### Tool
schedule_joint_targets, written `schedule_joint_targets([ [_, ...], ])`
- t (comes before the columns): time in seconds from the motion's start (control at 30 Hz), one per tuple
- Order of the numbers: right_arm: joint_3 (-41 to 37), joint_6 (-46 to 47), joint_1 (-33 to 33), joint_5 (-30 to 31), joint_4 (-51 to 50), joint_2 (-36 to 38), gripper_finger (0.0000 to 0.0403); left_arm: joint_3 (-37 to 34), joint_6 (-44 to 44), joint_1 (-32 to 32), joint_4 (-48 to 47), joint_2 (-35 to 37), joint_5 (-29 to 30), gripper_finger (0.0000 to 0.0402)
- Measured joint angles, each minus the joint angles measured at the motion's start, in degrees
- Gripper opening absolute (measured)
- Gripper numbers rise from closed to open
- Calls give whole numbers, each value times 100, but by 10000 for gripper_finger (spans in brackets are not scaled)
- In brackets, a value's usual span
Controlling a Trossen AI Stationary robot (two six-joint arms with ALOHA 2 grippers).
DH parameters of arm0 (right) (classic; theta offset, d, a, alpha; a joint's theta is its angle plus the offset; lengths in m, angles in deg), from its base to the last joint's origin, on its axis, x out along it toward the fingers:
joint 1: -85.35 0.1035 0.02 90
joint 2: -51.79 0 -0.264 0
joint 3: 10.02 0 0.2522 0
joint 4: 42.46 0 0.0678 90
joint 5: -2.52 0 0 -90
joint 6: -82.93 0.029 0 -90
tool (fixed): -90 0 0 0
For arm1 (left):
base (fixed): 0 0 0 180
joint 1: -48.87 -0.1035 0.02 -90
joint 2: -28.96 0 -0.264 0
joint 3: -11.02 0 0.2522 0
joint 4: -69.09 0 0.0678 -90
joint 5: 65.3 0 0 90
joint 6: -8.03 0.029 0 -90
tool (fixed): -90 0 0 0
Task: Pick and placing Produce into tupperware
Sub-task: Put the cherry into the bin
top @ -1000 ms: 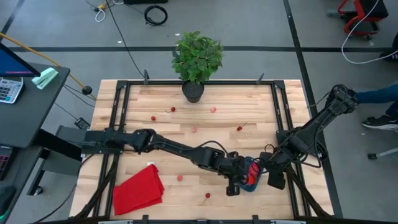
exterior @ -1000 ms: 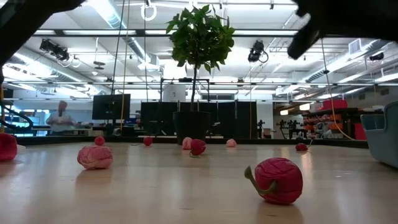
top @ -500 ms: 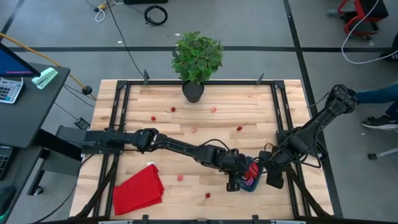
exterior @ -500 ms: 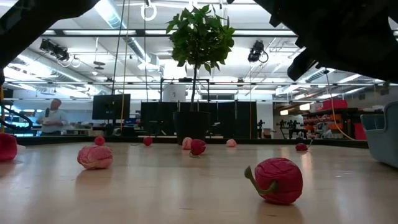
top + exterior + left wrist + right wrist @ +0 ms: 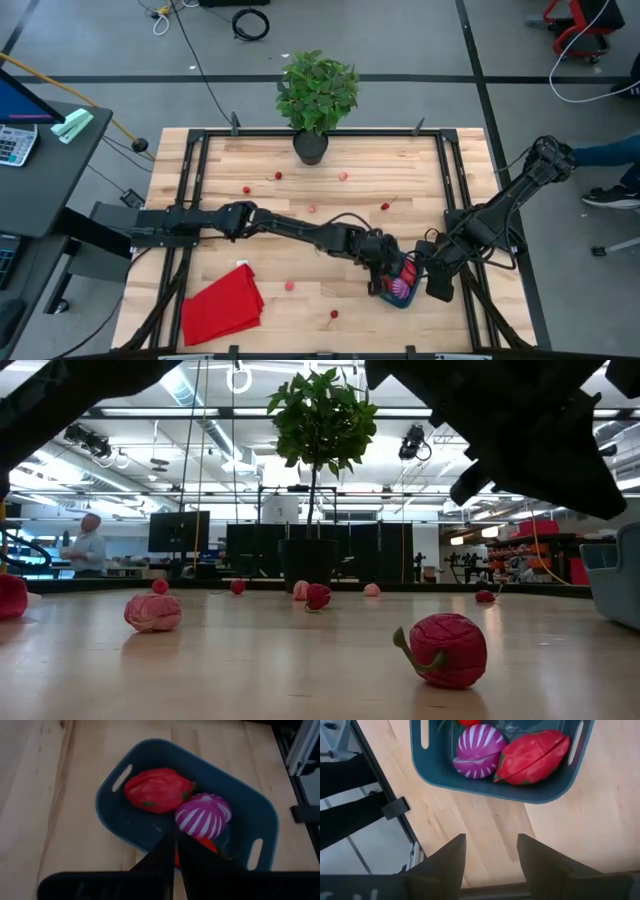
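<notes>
On your table (image 5: pixel 260 215), soft knitted produce (image 5: pixel 446 650) looks light; pinch its middle. Left fingers (image 5: pixel 173 851) nearly clenched over tupperware (image 5: pixel 127 822); right fingers (image 5: pixel 451 855) parted, empty.

The left end effector (image 5: pixel 385 283) hangs over the teal tub (image 5: pixel 403 290), the right end effector (image 5: pixel 436 284) just beside it.

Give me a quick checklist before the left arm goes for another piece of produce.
1. Tub upright on the table: ok.
2. Pieces inside the tub: ok; big red piece and striped piece lie in it, a smaller red one partly hidden.
3. Left gripper free of produce: ok; fingers nearly together over the tub, nothing between them.
4. Right gripper clear of the tub: ok; open, beside it, holding nothing.
5. Loose pieces left: ok; one lies near the front edge.
6. Red cloth out of the path: ok.
</notes>
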Motion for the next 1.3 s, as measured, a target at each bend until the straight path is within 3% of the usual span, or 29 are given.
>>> schedule_joint_targets([
  [0.27, 0, 29, 0, -1, 1, 0, 187, 52, 74, -243, 30, 0, -11, 35],
  [0.53, 0, 265, 0, 253, 16, 0, 187, 55, 252, -860, -141, 57, 3, 89],
  [0.77, 0, 1783, 0, 1273, 16, 0, 187, 55, 454, -1558, -38, 57, 2, 171],
  [0.93, 0, 2732, 0, 2248, 12, 0, 187, 11, 598, -1931, 656, 57, -201, 215],
  [1.03, 0, 2774, -7, 2536, 11, 0, 187, -138, 597, -2055, 1062, 57, -650, 226],
  [1.3, 0, 2962, -22, 2540, -1, 0, 187, -238, 366, -2046, 1263, -402, -880, 219],
])
